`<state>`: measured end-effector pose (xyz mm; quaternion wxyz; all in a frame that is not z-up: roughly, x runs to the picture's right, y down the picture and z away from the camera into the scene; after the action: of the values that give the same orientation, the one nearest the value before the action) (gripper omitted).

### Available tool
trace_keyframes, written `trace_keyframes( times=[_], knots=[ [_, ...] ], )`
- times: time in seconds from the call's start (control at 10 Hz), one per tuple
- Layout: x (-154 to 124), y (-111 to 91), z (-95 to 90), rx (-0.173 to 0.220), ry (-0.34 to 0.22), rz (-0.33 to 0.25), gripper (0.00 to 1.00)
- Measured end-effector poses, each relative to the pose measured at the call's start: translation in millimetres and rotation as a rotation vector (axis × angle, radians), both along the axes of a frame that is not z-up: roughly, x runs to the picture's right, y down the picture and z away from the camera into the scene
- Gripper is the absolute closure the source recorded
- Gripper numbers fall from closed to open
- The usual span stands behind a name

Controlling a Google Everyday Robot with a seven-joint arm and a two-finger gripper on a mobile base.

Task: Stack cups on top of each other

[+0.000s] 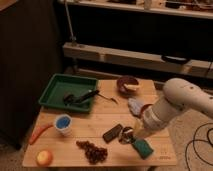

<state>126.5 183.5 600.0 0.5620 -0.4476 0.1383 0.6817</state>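
Wooden table (92, 126), end effector (135, 131) at silver cup (125, 135)

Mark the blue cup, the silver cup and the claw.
blue cup (63, 123): camera view, on its deeper blue inside.
silver cup (125, 135): camera view, on its shiny side.
claw (132, 133): camera view, on its lower end, just right of the silver cup.

On the wooden surface (90, 125) I see a green tray (56, 89) back left, a dark maroon bowl (127, 85), a carrot (39, 133), a round fruit (44, 157), dark grapes (93, 150), and a teal sponge (143, 147) just beside my gripper (130, 134).
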Motion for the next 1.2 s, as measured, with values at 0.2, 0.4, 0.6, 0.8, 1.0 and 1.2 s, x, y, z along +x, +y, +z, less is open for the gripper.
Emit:
trace_keyframes(
  times=[0.2, 0.4, 0.6, 0.8, 1.0, 1.2],
  knots=[
    [-29.9, -20.9, 1.0, 0.012, -0.025, -0.032, 1.0],
    [-74.1, -45.7, 2.2, 0.021, -0.058, -0.082, 1.0],
    [-126.7, -69.6, 2.5, 0.028, -0.099, -0.141, 1.0],
    [-176.0, -85.0, 0.8, 0.035, -0.126, -0.199, 1.0],
    [-224.0, -94.7, 4.2, 0.035, -0.142, -0.255, 1.0],
    [-272.1, -102.3, 14.7, 0.027, -0.153, -0.304, 1.0]
  ],
)
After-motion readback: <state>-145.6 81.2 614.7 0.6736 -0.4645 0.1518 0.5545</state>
